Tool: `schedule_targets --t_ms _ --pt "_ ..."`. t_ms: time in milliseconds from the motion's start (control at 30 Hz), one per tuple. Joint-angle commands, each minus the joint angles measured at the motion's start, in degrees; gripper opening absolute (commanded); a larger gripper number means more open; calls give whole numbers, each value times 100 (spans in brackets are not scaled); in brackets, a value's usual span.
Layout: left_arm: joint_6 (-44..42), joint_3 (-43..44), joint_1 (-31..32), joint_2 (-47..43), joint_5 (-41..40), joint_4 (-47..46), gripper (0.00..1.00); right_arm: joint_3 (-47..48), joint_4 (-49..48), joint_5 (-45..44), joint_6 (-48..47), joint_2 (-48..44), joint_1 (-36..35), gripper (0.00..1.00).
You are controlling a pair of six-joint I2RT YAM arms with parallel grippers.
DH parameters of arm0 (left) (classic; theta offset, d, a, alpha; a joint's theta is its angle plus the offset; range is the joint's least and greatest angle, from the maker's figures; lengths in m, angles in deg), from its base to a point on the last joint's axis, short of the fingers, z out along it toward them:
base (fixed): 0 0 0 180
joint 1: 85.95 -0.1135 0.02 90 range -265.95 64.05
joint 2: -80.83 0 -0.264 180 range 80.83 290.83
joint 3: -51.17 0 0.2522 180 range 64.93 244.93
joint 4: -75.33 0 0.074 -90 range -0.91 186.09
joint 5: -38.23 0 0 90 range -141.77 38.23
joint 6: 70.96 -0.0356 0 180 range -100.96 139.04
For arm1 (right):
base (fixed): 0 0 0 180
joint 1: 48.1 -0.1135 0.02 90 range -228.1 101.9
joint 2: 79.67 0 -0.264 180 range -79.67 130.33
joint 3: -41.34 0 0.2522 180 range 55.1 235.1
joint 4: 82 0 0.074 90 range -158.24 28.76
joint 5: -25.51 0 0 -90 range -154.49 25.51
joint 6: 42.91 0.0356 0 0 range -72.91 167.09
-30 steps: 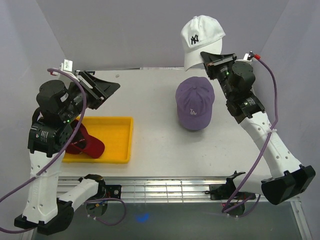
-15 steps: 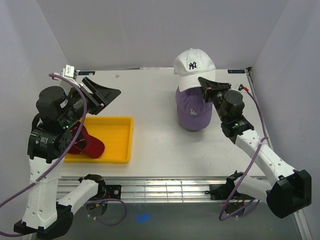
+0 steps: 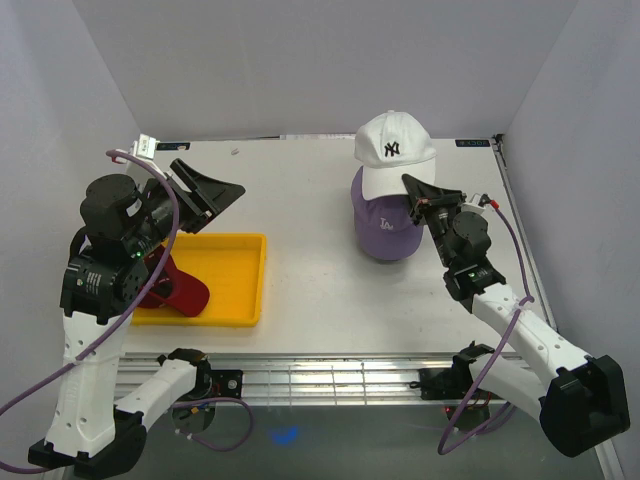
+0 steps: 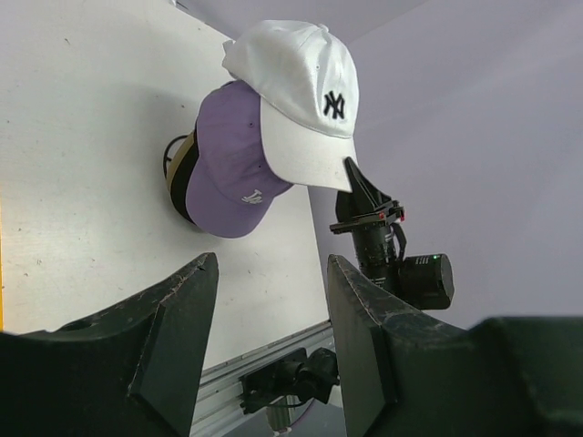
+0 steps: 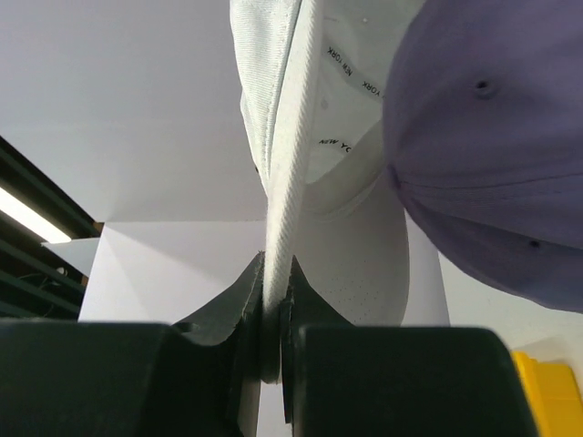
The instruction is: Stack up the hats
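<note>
One white cap, clamped in right pincer, hangs above one purple cap; one red cap apart; left pincer spread.

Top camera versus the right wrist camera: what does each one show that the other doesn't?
Only the top view shows the red cap and the open left gripper. Only the right wrist view shows the lettered tape inside the white cap. Both show the right gripper shut on the white cap's brim, the purple cap and the yellow tray.

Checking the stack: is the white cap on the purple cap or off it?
Off: white cap, brim clamped in the right hand, hangs above the far side of the purple cap.
</note>
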Motion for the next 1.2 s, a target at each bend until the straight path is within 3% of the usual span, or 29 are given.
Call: schedule_targets --t_ms 0,533,867,1167 --pt "-116 -55 21 -44 101 -81 61 -175 -891 -156 -39 -250 30 8" --pt "-151 -309 12 -44 136 -134 61 -1133 -1927 -59 -276 -268 -84 8" --pt "-204 -424 12 -79 136 -134 61 -1511 -2226 -683 -470 -215 -515 8" --pt "-265 -520 39 -105 162 -134 61 -2152 -3052 -1193 -303 -13 -770 8"
